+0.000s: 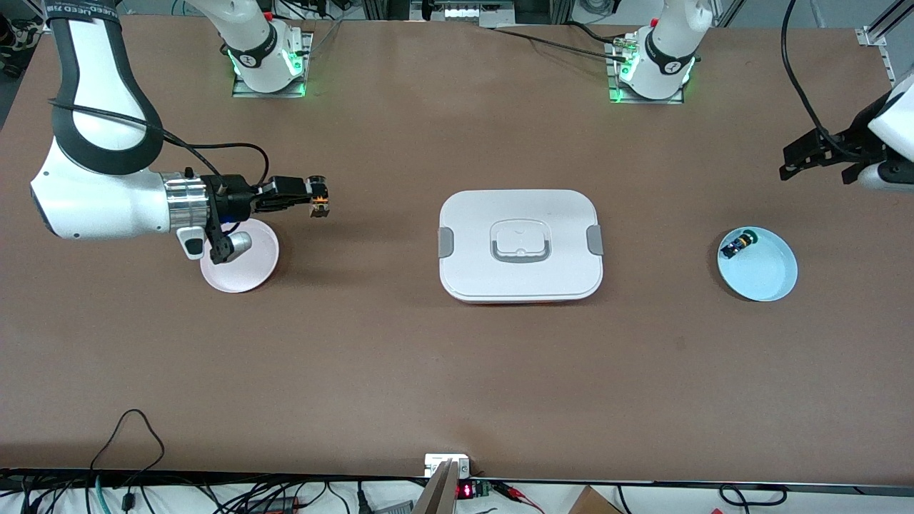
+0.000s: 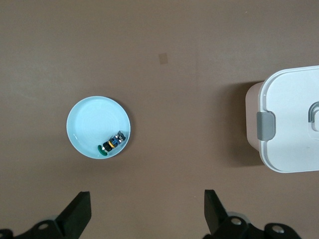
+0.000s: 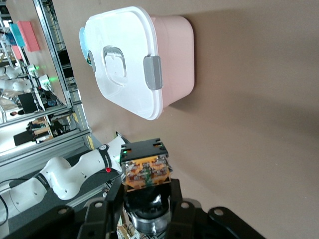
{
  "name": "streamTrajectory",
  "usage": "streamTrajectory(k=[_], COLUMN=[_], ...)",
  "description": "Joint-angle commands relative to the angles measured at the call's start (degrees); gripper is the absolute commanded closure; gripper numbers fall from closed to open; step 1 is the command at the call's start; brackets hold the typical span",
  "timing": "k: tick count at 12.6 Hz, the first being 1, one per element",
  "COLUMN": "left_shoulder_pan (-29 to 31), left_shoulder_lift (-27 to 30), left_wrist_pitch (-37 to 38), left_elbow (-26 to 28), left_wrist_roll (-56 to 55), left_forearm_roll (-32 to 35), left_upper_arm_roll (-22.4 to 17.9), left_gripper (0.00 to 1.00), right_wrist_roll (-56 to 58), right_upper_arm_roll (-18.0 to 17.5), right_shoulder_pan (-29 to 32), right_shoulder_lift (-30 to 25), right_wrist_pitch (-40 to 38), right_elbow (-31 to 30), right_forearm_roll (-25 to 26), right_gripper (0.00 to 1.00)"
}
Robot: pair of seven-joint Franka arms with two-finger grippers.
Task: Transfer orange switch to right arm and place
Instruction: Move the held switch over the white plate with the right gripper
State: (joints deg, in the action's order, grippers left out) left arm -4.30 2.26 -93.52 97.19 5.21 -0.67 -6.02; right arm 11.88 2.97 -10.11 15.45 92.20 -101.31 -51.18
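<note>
The orange switch, a small black block with an orange-copper end, is held in the air by my right gripper. The gripper hangs over bare table just past the rim of a pink plate. In the right wrist view the jaws of the right gripper are shut on the orange switch, its orange end pointing away from the wrist. My left gripper waits open and holds nothing, over the table at the left arm's end. In the left wrist view its fingertips stand wide apart.
A white-lidded pink box with grey clasps sits mid-table. A light blue plate at the left arm's end holds a small black part with blue and green bits. Cables and electronics run along the table edge nearest the front camera.
</note>
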Motion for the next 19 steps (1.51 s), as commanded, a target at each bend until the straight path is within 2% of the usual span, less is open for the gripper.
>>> streamTrajectory(k=[1, 3, 6, 8, 11, 14, 19], left_shoulder_pan=[-0.4, -0.7, -1.0, -0.9, -1.0, -0.8, -0.3], left_shoulder_lift=[-1.6, -1.6, -1.6, -1.6, -1.6, -1.7, -1.8], left_wrist_pitch=[0.2, 0.4, 0.4, 0.4, 1.2, 1.2, 0.6], left_elbow=[-2.0, -2.0, -2.0, -1.7, -1.8, -1.8, -2.0], left_wrist_roll=[-2.4, -8.6, -9.9, -10.4, -10.9, -11.1, -11.1], left_forearm_roll=[0.8, 1.2, 1.4, 1.4, 1.4, 1.4, 1.2], left_upper_arm_roll=[-0.4, -0.5, -0.5, -0.5, -0.3, -0.1, -0.2], left_gripper=[0.00, 0.00, 0.00, 0.00, 0.00, 0.00, 0.00], right_wrist_roll=[-2.2, -2.1, -2.1, -1.7, 2.3, 8.2, 20.3], right_upper_arm_roll=[-0.7, -0.8, -3.4, -3.8, -3.9, -3.8, -4.3], right_shoulder_pan=[0.4, 0.4, 0.6, 0.5, 0.6, 1.5, 1.6], right_shoulder_lift=[0.2, 0.3, 0.6, 0.5, 0.4, 0.3, 0.3], right_wrist_pitch=[0.3, 0.1, 0.2, 0.2, 0.2, 0.6, 1.8], right_elbow=[1.6, 3.6, 6.2, 6.6, 6.6, 6.6, 5.9], right_forearm_roll=[3.2, 7.4, 17.2, 22.9, 28.9, 32.6, 42.9], right_gripper=[0.72, 0.72, 0.72, 0.72, 0.72, 0.72, 0.72])
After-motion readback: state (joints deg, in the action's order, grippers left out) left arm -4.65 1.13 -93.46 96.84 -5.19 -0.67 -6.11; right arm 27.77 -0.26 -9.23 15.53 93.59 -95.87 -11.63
